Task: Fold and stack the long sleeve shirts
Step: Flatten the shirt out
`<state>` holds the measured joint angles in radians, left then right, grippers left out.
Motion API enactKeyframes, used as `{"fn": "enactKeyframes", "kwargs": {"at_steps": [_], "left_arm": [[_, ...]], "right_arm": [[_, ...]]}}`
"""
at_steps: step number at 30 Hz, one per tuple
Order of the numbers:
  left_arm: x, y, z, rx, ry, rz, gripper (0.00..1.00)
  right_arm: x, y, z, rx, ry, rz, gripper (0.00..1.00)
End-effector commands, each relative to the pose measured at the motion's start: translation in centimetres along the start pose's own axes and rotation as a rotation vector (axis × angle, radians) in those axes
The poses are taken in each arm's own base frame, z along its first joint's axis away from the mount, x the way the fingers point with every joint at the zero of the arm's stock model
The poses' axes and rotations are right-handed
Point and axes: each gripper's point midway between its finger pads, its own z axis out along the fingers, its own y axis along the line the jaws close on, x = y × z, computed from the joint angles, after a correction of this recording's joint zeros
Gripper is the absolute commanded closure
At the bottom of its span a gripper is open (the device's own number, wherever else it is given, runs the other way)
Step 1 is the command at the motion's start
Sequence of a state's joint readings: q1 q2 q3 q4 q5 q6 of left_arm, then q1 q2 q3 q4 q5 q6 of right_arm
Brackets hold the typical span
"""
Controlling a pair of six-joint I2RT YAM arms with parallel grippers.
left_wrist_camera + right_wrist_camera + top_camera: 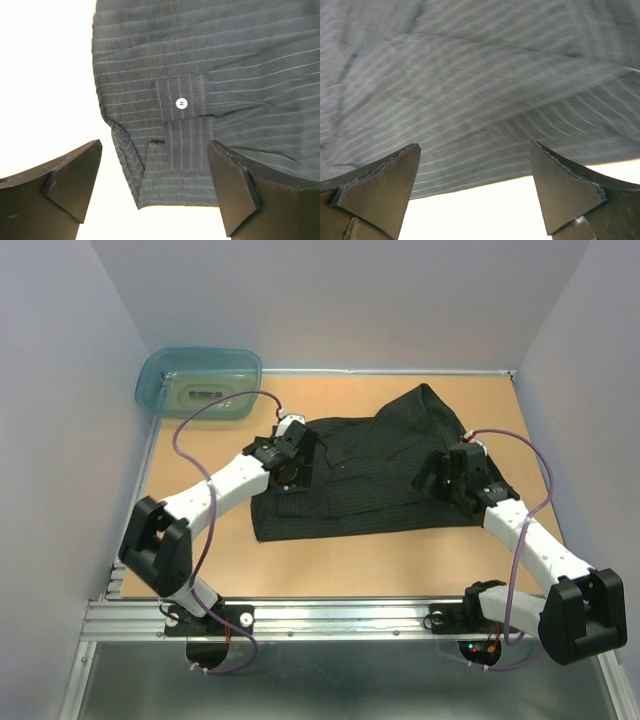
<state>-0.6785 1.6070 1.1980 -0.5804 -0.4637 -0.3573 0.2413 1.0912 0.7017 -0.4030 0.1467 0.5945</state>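
Note:
One long sleeve shirt (370,475), black with thin pale pinstripes, lies partly folded on the wooden table (350,565). My left gripper (298,452) hovers over the shirt's left part, jaws wide open. In the left wrist view the shirt (225,60) fills the upper frame, and a sleeve cuff with a small white button (181,103) lies between the spread fingers of the left gripper (154,144), untouched. My right gripper (440,475) is at the shirt's right side, also open. In the right wrist view the right gripper (474,144) stands just above the shirt's (470,85) edge, holding nothing.
A translucent teal plastic tub (200,380) sits at the table's back left corner. Grey walls enclose the table on the left, back and right. The arms' mounting rail (340,615) runs along the near edge.

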Motion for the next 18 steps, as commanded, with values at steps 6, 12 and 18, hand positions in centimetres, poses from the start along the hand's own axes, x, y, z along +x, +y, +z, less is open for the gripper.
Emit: {"fn": "enactKeyframes", "kwargs": {"at_steps": [6, 12, 18], "left_arm": [[-6.0, -5.1, -6.6, 0.432, -0.235, -0.291, 0.06], [-3.8, -9.6, -1.8, 0.516, -0.125, -0.333, 0.11], [0.9, -10.4, 3.7, 0.477, 0.044, -0.42, 0.12]], "right_arm": [[-6.0, 10.9, 0.0, -0.446, -0.089, 0.086, 0.06], [-4.8, 11.9, 3.7, -0.592, -0.089, 0.189, 0.08], [-3.0, 7.7, 6.9, -0.634, -0.085, 0.305, 0.1]]}}
